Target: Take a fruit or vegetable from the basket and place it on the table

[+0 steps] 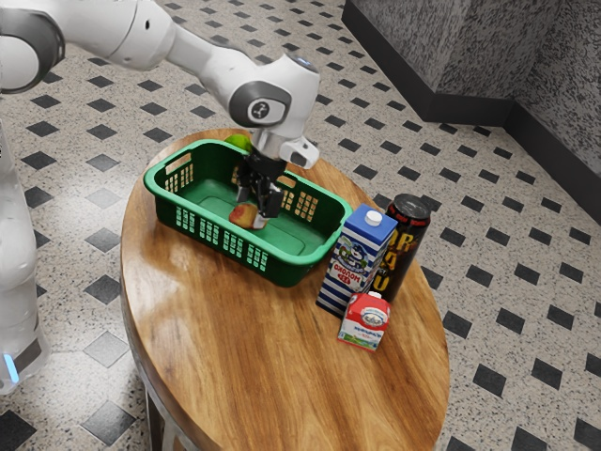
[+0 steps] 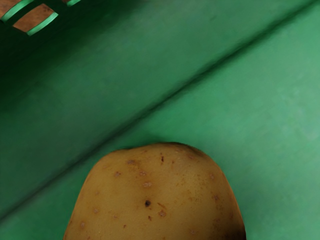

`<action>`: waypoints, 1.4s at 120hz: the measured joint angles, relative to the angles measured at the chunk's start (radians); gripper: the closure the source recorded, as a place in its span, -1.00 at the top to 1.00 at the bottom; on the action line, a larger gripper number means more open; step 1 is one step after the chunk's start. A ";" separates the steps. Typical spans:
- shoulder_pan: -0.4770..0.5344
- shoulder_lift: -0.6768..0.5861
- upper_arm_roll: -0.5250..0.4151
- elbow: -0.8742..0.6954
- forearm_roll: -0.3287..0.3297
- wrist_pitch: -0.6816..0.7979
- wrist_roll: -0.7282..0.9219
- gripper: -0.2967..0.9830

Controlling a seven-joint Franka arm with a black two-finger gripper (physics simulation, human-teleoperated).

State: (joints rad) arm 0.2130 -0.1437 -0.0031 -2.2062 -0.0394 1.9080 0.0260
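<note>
Inside the green basket [image 1: 310,261], my gripper [image 1: 254,207] is lowered close to the basket floor. A brownish, reddish-looking potato [image 1: 243,216] lies right at the gripper's lower end, partly covered by it. In the wrist view the yellow-brown, speckled potato [image 2: 157,195] is large at the lower edge, directly under my hand, with the green basket floor [image 2: 260,100] around it. Whether the potato is gripped cannot be made out.
A bright green item [image 1: 238,142] shows at the basket's back rim, beside my hand. A blue-striped milk carton [image 1: 354,258], a black can [image 1: 407,240] and a small red-and-white carton [image 1: 364,321] stand toward the exterior view's right of the basket on the wooden table [image 1: 272,366].
</note>
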 joint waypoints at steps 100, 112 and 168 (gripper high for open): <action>-0.001 -0.062 0.015 -0.015 -0.021 0.064 0.058 0.00; -0.064 -0.214 0.014 -0.029 -0.018 0.060 0.046 0.01; -0.384 -0.282 -0.266 0.020 -0.117 0.037 -0.161 0.03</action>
State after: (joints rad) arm -0.1713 -0.4257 -0.2693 -2.1857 -0.1561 1.9448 -0.1354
